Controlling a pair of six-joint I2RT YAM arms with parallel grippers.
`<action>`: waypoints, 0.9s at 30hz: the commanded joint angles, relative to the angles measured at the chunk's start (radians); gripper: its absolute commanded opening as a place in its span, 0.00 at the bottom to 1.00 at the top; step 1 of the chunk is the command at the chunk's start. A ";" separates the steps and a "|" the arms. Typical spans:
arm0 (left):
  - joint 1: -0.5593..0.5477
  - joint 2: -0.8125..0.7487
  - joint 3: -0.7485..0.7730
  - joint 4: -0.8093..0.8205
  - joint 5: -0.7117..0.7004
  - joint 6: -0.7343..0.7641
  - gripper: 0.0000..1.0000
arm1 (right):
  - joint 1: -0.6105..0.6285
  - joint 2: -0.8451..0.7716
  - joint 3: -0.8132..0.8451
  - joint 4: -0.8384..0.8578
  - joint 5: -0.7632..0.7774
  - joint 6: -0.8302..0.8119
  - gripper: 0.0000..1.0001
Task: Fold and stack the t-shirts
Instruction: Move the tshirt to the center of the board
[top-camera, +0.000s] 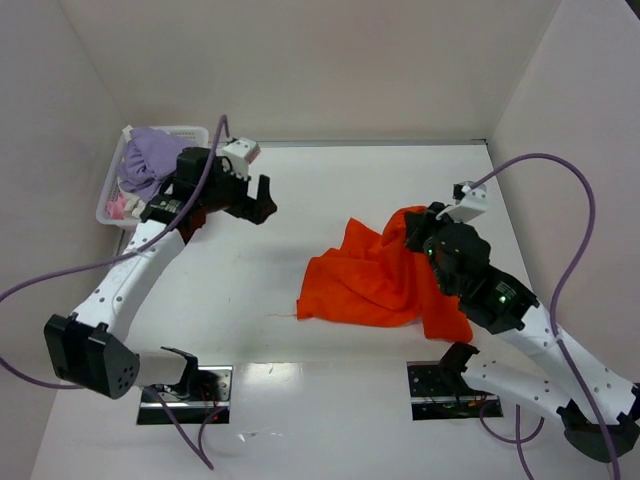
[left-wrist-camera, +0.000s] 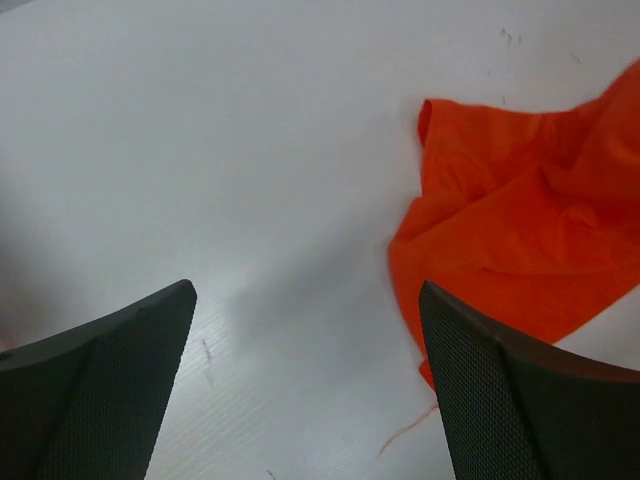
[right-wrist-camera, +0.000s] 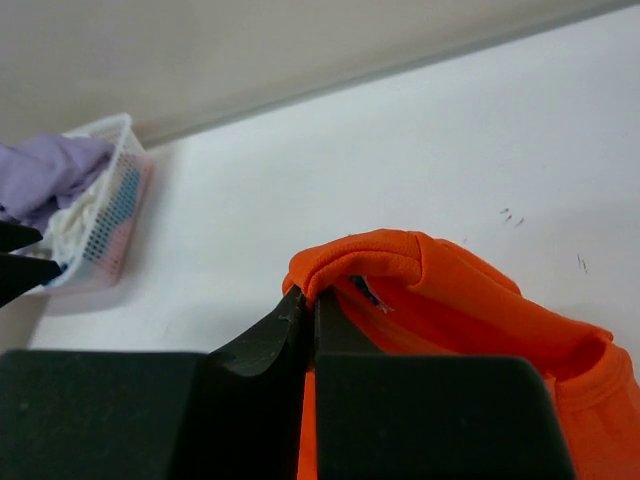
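A vivid orange t-shirt (top-camera: 375, 280) lies crumpled on the white table, right of centre. My right gripper (top-camera: 418, 228) is shut on its upper edge; in the right wrist view the collar hem (right-wrist-camera: 400, 262) folds over the closed fingertips (right-wrist-camera: 312, 300). My left gripper (top-camera: 262, 200) is open and empty, hovering over bare table left of the shirt. In the left wrist view its two dark fingers (left-wrist-camera: 520, 400) stand wide apart, with the shirt (left-wrist-camera: 510, 230) ahead to the right.
A white lattice basket (top-camera: 112, 205) stands at the back left, holding lilac cloth (top-camera: 148, 160) and other clothes; it also shows in the right wrist view (right-wrist-camera: 95, 215). Walls enclose the table on three sides. A loose orange thread (left-wrist-camera: 405, 432) lies by the shirt's edge.
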 joint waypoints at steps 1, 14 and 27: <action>-0.076 0.066 -0.031 0.033 0.117 0.027 1.00 | -0.001 0.031 -0.022 0.049 0.030 0.028 0.04; -0.320 0.422 0.022 0.100 -0.016 -0.080 0.95 | -0.010 -0.051 -0.033 0.030 0.088 0.037 0.08; -0.366 0.591 0.031 0.148 -0.006 -0.123 0.84 | -0.010 -0.061 -0.033 0.021 0.098 0.037 0.08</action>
